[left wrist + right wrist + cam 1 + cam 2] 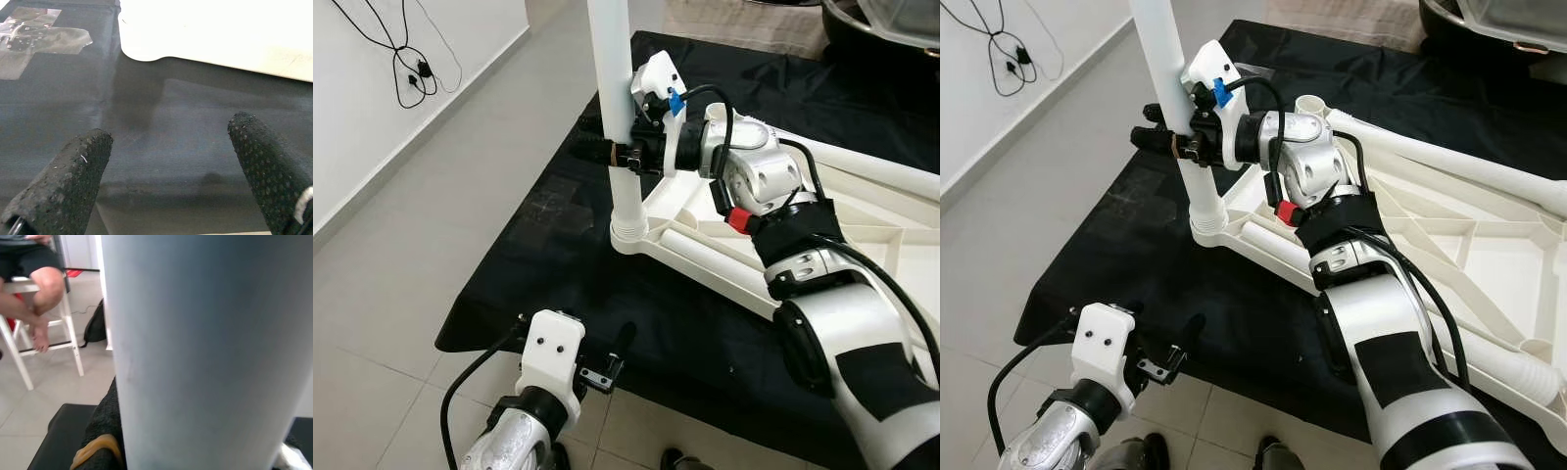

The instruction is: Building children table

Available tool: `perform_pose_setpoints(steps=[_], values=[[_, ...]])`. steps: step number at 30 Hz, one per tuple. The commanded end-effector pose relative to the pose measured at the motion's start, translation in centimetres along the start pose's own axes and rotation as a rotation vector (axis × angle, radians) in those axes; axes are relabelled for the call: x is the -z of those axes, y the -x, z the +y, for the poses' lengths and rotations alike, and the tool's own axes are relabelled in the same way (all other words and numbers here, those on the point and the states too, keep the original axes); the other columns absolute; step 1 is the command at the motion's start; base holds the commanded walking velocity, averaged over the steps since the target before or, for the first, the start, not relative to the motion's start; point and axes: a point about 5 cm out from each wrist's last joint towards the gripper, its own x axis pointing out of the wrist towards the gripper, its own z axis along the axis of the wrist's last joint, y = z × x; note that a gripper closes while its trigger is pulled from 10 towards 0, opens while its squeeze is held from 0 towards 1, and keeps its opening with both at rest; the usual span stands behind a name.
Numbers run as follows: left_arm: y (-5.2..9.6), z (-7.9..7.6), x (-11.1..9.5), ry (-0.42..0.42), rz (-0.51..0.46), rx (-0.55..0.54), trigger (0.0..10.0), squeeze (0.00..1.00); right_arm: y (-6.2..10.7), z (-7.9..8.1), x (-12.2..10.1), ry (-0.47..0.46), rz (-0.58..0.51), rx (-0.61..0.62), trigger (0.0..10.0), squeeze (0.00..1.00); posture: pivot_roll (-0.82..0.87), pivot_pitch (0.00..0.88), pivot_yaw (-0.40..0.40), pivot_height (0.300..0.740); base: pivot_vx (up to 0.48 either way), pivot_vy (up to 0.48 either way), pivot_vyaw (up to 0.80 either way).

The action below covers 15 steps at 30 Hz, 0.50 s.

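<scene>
A white plastic tabletop (862, 245) lies upside down on a black cloth (568, 284). A white table leg (619, 147) stands upright in its corner socket (628, 233). My right gripper (604, 152) is shut on that leg low down, its black fingers (1151, 137) on either side. In the right wrist view the leg (205, 352) is very close, with one black finger (105, 431) beside it. My left gripper (612, 362) hovers open low over the cloth's near edge, holding nothing; its fingertips (73, 181) point at the tabletop's rim (220, 39).
Another white leg (1449, 162) lies across the tabletop's far side. Grey tiled floor (411, 245) surrounds the cloth, with a white wall and black cables (411, 69) on the left. A seated person's legs (34, 293) and a white stool (44, 328) appear in the right wrist view.
</scene>
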Motion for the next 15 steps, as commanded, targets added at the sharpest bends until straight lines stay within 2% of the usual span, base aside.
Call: perform_pose_setpoints(steps=[1,8,11,15], values=[[0.1,0.1,0.6,0.006,0.026,-0.006,10.0,0.00,0.5,0.3,5.1,-0.134,0.163,0.055,10.0,0.00,0.09,0.264,-0.039,0.740,0.000,0.000,0.00],[0.2,0.1,0.7,0.004,0.028,-0.004,10.0,0.00,0.7,-0.6,4.4,-0.191,0.122,0.123,10.0,0.00,0.09,0.257,-0.039,0.740,0.000,0.000,0.00],[0.2,0.1,0.7,0.004,0.028,-0.003,10.0,0.00,1.0,-1.3,5.2,-0.199,0.182,0.228,10.0,0.00,0.09,0.255,-0.039,0.740,0.000,0.000,0.00],[0.2,0.0,0.6,0.004,0.028,-0.003,10.0,0.00,1.2,-1.3,5.5,-0.202,0.184,0.241,10.0,0.00,0.09,0.252,-0.039,0.740,0.000,0.000,0.00]])
